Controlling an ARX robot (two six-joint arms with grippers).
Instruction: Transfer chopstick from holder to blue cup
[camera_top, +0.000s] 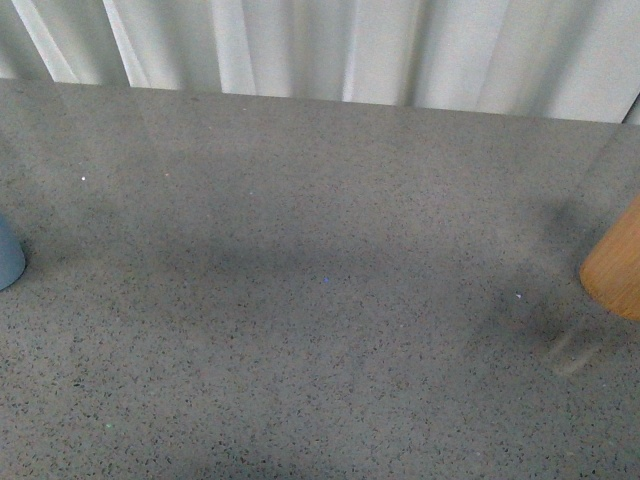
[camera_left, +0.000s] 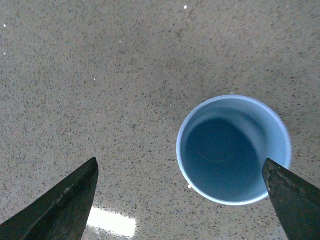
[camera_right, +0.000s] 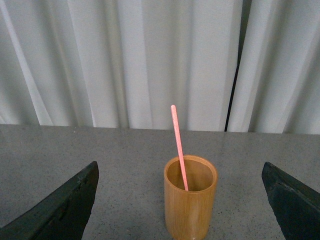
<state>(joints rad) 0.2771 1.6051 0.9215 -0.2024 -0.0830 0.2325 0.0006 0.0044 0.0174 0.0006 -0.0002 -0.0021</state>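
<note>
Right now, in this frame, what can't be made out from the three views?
- Front view: the blue cup is cut off by the left edge and the holder by the right edge; neither arm shows.
- Right wrist view: the chopstick has its lower end hidden inside the holder, and the holder's base is cut off by the bottom edge.
- Left wrist view: a finger of the left gripper covers part of the cup's rim.

No text, label, brand, number or sign can be read in any view (the blue cup (camera_left: 233, 150), the holder (camera_right: 190, 210), the chopstick (camera_right: 179, 147) and the speckled table (camera_top: 300, 200) all show plain, unmarked surfaces).
</note>
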